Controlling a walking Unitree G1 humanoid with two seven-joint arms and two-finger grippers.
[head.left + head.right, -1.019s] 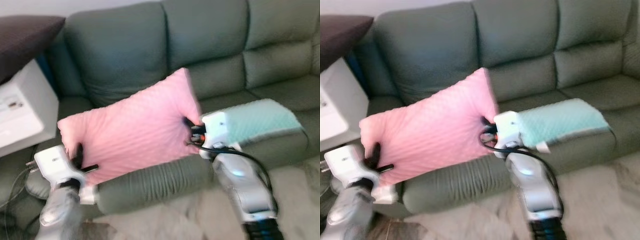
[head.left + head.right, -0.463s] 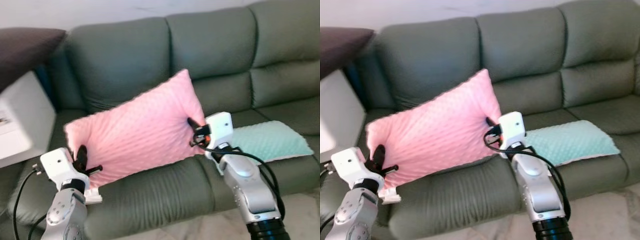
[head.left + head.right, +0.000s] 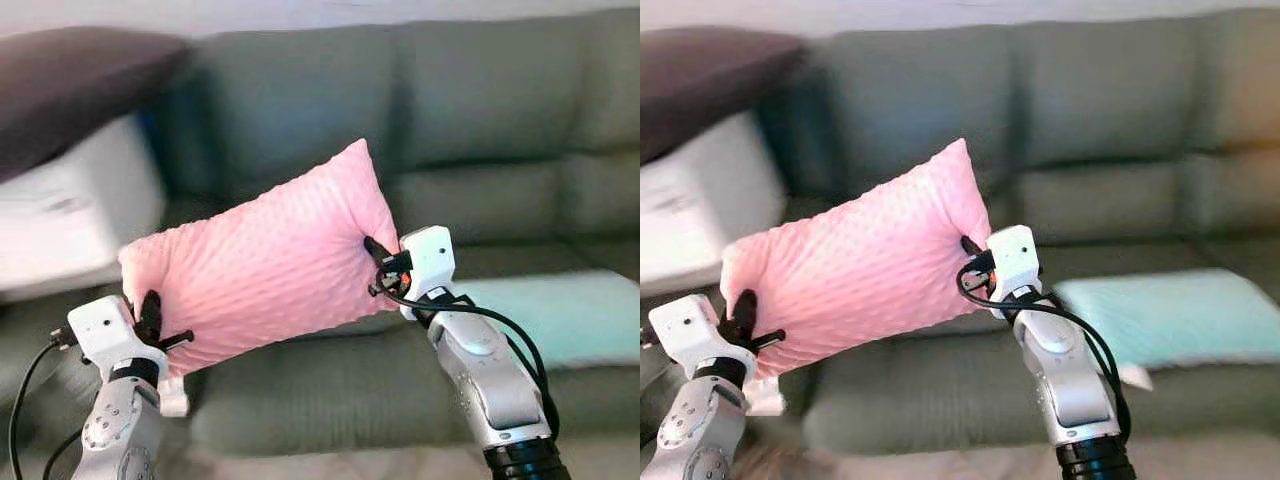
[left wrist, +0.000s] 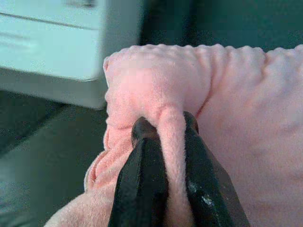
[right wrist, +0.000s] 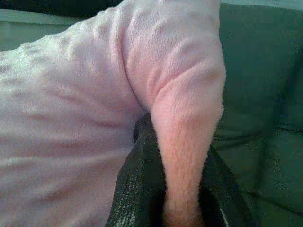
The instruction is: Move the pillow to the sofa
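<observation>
A pink dotted pillow hangs in the air in front of a grey-green sofa, tilted with its right end higher. My left gripper is shut on the pillow's lower left corner, and the wrist view shows a fold of pink fabric pinched between the black fingers. My right gripper is shut on the right edge, where the pillow bulges out between its fingers. The sofa seat lies just below the pillow.
A mint-green cushion lies on the sofa seat to the right. A white cabinet stands at the left beside the sofa arm, with a dark brown cushion on top. A strip of pale floor shows along the lower edge.
The camera has swung to the left and the picture is blurred. Both grippers still hold the pillow in the same pose above the seat.
</observation>
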